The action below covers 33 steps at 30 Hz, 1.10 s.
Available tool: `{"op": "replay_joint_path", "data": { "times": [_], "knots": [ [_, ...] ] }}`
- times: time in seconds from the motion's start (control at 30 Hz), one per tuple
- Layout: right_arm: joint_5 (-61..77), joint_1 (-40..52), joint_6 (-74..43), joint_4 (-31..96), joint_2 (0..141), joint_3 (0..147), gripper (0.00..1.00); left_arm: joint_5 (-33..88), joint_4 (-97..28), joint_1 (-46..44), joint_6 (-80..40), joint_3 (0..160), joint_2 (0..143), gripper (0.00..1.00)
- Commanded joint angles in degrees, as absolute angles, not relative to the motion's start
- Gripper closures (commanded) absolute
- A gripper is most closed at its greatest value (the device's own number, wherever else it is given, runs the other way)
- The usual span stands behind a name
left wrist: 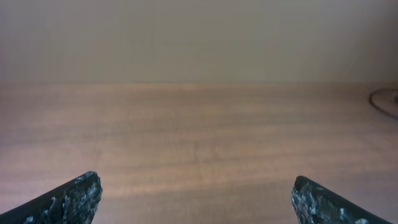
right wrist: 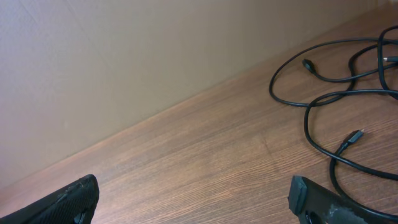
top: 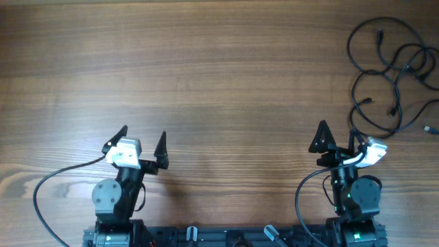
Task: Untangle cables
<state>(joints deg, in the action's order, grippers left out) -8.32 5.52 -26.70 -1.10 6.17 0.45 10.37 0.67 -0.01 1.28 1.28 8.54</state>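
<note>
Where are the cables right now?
Overhead, the cables lie at the far right corner of the table, just ahead and right of the open right gripper; the right wrist view shows their loops.

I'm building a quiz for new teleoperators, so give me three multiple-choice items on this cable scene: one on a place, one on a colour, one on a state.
1. Where do the cables lie on the table?
A. At the far right, beyond the right gripper
B. In the middle
C. At the near left edge

2. What colour are the cables?
A. White
B. Black
C. Red

3. How do the grippers stand?
A. Both shut on cords
B. One shut, one open
C. Both open, holding nothing

Answers:
1 A: the overhead view shows the cables bunched at the far right, past the right gripper.
2 B: every cord shows black against the wood.
3 C: the left gripper and the right gripper both have their fingers spread, with only bare wood between them in the wrist views.
</note>
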Motion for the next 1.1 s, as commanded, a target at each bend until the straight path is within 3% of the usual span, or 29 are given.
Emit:
{"op": "replay_joint_path", "data": {
  "times": [0.0,1.07],
  "knots": [
    [-7.44,5.28,-25.91,-1.23,6.07,0.30,0.00,9.45,-4.14,-0.23,2.35,0.54,4.51,0.00],
    [-7.44,5.28,-25.91,-1.21,6.07,0.30,0.00,8.49,-3.68,-0.16,2.59,0.36,0.23,0.00]
  ]
}}
